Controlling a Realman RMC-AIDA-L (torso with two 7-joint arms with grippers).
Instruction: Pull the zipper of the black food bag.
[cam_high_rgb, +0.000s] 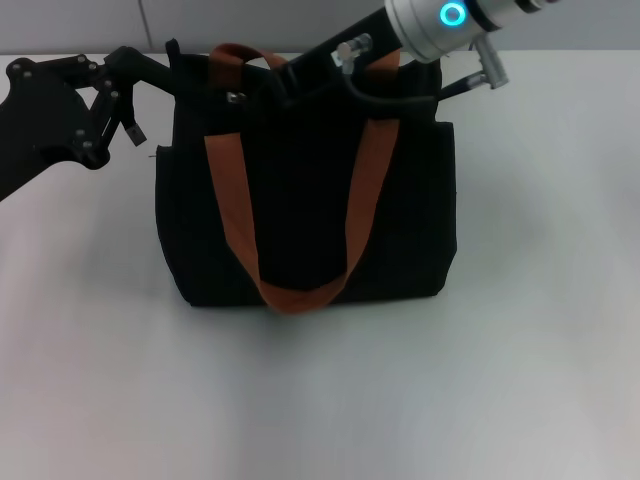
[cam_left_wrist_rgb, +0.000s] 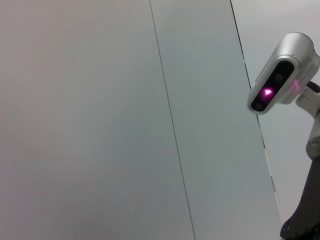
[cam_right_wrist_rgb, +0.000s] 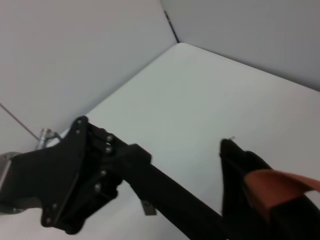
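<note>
Head view: the bag (cam_high_rgb: 305, 200) stands on the counter (cam_high_rgb: 500, 380). The left claw (cam_high_rgb: 172, 75) pinches the black strip that sticks out from its top left. The right claw (cam_high_rgb: 285, 85) sits at its top edge, grip unclear; the zipper (cam_high_rgb: 236, 97) glints there and could slip.

Right wrist view: if the left claw lets go, the bag would drag.

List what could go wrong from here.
The left hand holds the black strip that sticks out from the bag's top left. If it lets go, the soft bag may slide or tip with the pull.

The right hand works among the handles, hiding the zipper, so it might snag webbing instead.
</note>
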